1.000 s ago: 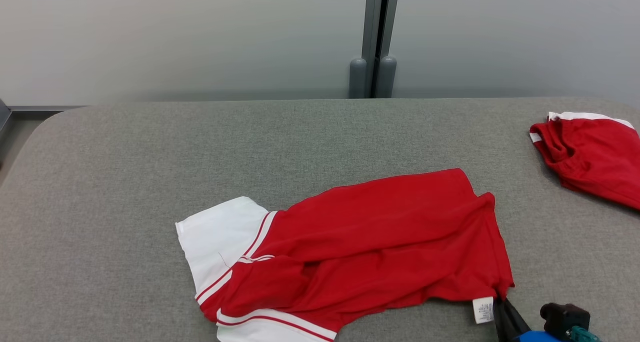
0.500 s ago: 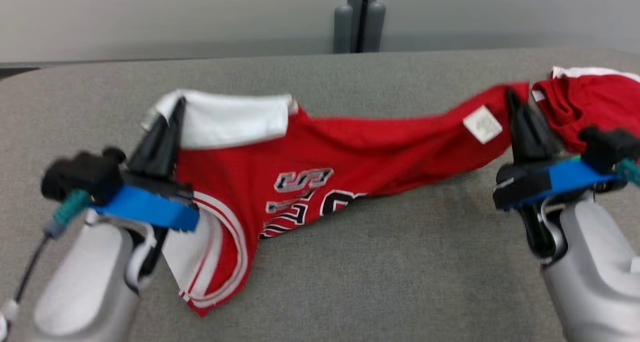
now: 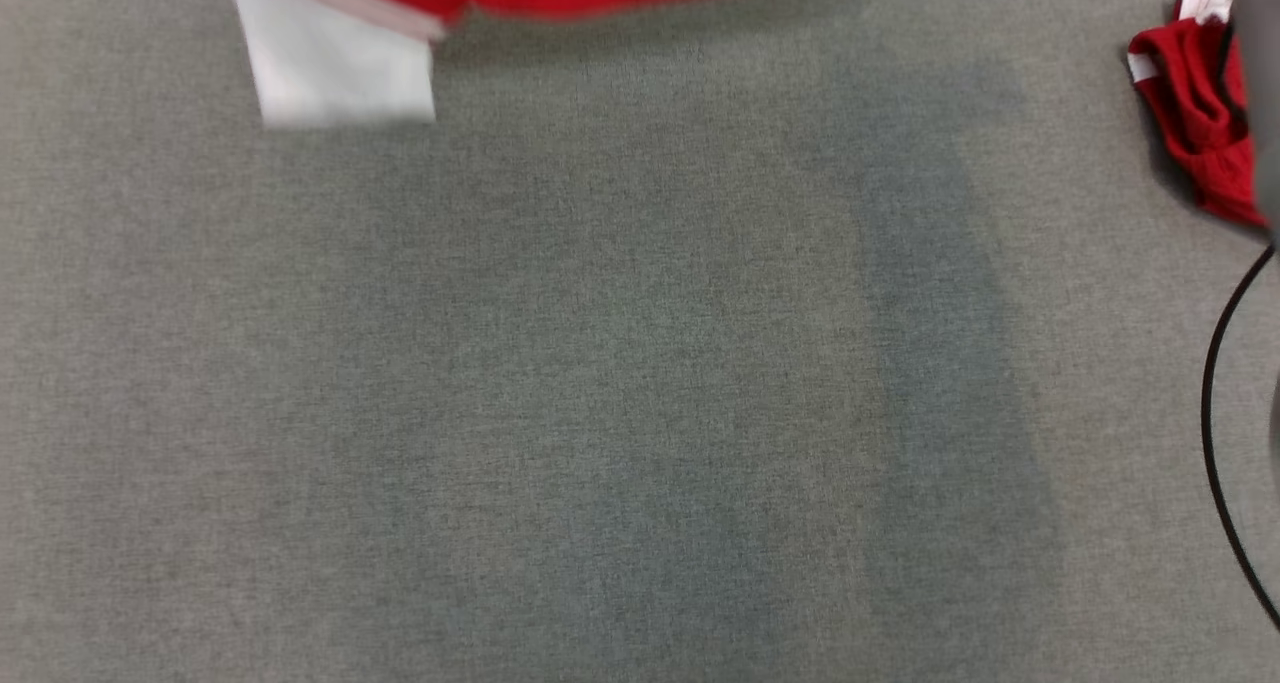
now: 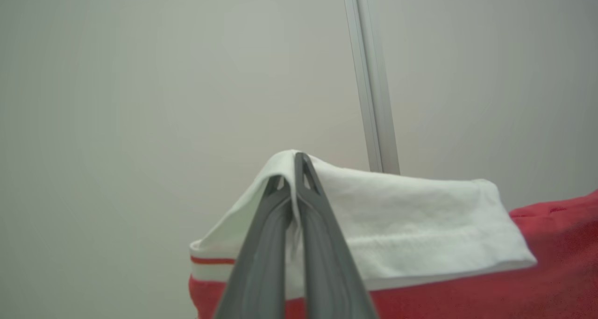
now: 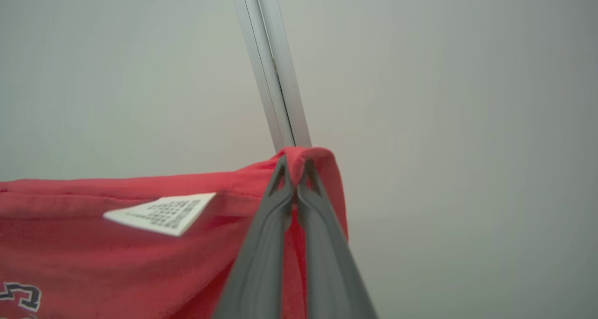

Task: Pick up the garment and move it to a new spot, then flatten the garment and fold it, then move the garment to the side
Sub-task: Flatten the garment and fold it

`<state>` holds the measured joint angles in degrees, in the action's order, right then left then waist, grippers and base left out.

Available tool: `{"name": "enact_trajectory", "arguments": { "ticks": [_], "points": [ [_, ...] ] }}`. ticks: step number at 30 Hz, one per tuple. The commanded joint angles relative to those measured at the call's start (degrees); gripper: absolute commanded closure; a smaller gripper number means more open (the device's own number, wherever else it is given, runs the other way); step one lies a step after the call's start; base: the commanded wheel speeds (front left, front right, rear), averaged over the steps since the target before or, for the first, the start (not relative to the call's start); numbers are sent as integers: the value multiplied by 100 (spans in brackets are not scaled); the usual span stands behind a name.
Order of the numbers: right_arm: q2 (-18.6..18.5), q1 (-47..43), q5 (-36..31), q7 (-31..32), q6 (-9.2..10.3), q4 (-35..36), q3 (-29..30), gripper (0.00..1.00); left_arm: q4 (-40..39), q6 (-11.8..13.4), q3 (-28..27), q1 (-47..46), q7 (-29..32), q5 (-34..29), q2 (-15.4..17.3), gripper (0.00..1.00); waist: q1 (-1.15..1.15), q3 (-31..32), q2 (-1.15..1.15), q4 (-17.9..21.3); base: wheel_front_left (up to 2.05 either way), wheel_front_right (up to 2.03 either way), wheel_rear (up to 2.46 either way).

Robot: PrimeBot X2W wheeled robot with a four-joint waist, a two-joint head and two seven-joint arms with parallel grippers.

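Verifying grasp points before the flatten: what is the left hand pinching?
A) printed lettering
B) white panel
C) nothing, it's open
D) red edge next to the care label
B: in the left wrist view, the left hand is shut on the white panel of the jersey.

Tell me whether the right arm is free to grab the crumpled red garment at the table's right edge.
Probably not as things stand: the right gripper is shut on a corner of the red jersey. The crumpled garment lies apart on the table.
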<state>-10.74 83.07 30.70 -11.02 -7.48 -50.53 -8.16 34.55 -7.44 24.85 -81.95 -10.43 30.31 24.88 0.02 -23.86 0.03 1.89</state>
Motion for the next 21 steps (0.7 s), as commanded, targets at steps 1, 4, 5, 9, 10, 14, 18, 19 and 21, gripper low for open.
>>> {"name": "enact_trajectory", "arguments": {
  "ticks": [1, 4, 5, 9, 10, 14, 18, 19, 21],
  "points": [
    [-2, 165, 24, -25, -3, -110, 1, 100, 126, -2, 41, -154, -47, 78, -65, 100, -2, -59, -3, -23, 0, 0, 0],
    [3, 679, 91, -51, -3, -463, -90, 100, 465, -2, 237, -835, -191, 190, -127, 100, -2, -149, -3, 13, 0, 0, 0],
    [5, 791, 88, -30, -3, -554, -186, 100, 562, -2, 324, -958, -230, 243, -166, 100, -2, -181, -3, 17, 0, 0, 0],
    [-27, 853, 147, -71, -3, -825, -545, 100, 910, -2, 586, -1022, -365, 458, -260, 100, -2, -271, -3, 19, 0, 0, 0],
    [-35, 767, 181, -95, -3, -880, -625, 100, 978, -2, 671, -930, -395, 512, -256, 100, -2, -283, -3, 19, 0, 0, 0],
    [-67, 283, 312, -208, -3, -985, -1028, 100, 1103, -2, 704, -428, -470, 817, -269, 100, -2, -249, -3, 12, 0, 0, 0],
    [-162, -496, 579, -332, -3, -812, -1443, 100, 767, -2, 374, 525, -478, 900, -243, 100, -2, -127, -3, 5, 0, 0, 0],
    [-172, -721, 676, -351, -3, -728, -1518, 100, 643, -2, 288, 855, -478, 845, -240, 100, -2, -78, -3, 17, 0, 0, 0],
    [-218, -1222, 843, -387, -3, -549, -1696, 100, 314, 35, 8, 1480, -479, 716, -244, 100, -2, 27, -3, 33, 0, 0, 0]
  ]
}}
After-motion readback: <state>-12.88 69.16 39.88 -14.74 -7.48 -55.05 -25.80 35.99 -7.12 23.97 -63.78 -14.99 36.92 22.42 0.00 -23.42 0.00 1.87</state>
